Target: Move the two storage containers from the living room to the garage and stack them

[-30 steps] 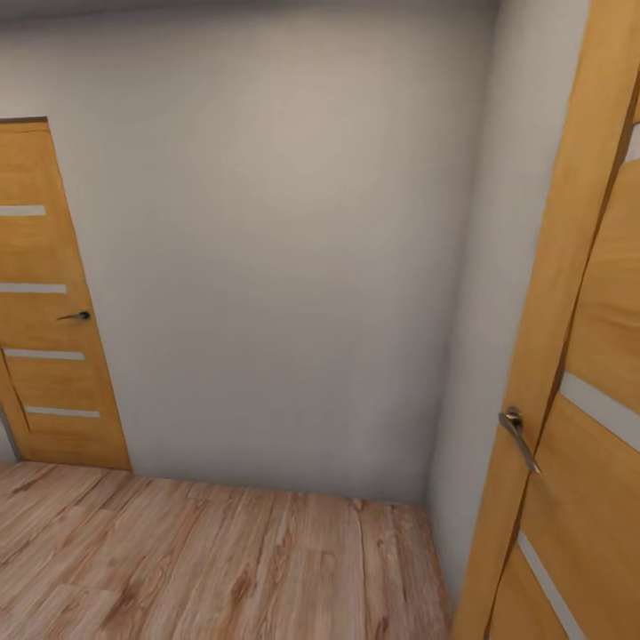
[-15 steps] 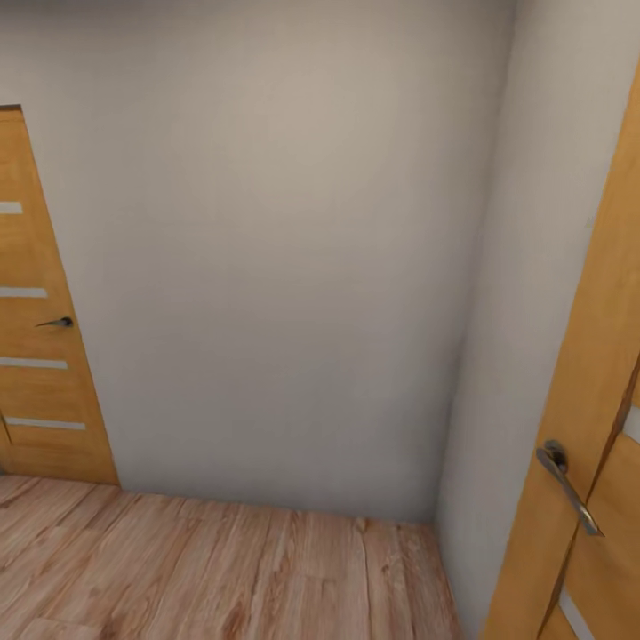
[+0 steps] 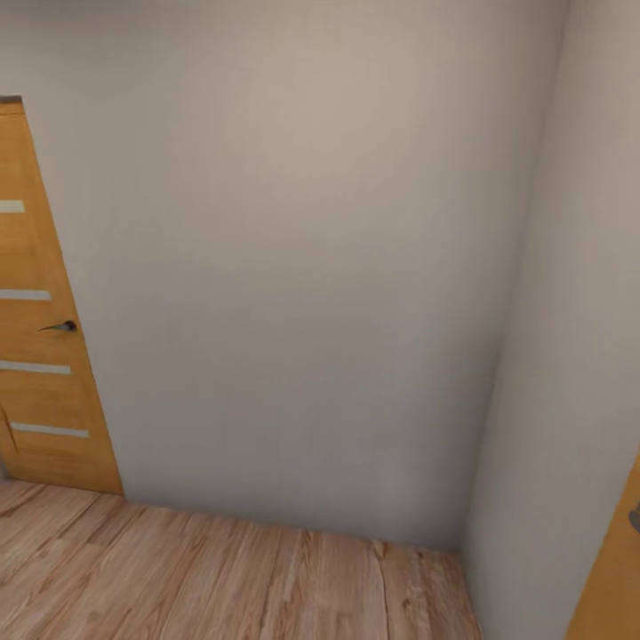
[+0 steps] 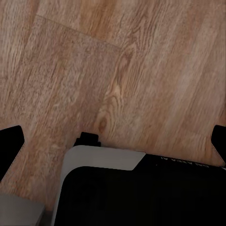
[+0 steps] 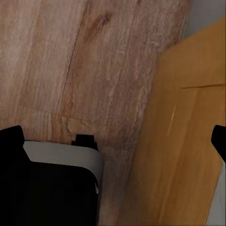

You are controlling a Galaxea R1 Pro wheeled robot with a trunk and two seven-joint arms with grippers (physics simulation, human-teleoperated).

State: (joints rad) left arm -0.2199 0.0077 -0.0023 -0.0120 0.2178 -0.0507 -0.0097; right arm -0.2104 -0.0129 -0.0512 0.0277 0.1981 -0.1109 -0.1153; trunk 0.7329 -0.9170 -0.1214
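The storage containers are out of view. I am in a small bare hallway with a light wood plank floor (image 3: pixel 222 578). My left gripper (image 4: pixel 113 143) hangs open over the planks, its two black fingertips (image 4: pixel 9 146) far apart with nothing between them. My right gripper (image 5: pixel 115 141) is open too, fingertips (image 5: pixel 12 141) wide apart and empty, above the floor beside an orange wooden door (image 5: pixel 188 141).
A plain grey-white wall (image 3: pixel 293 267) stands straight ahead and meets a side wall (image 3: pixel 569 356) at the right. A wooden door (image 3: pixel 40 356) with a dark handle (image 3: pixel 60 327) is at the left. A sliver of another door (image 3: pixel 618 578) shows at the lower right. My black and grey base (image 4: pixel 141 188) sits under both grippers.
The camera has moved: the right-hand door and its handle have slid almost out of the picture's right edge, and the wall ahead takes up more of the view.
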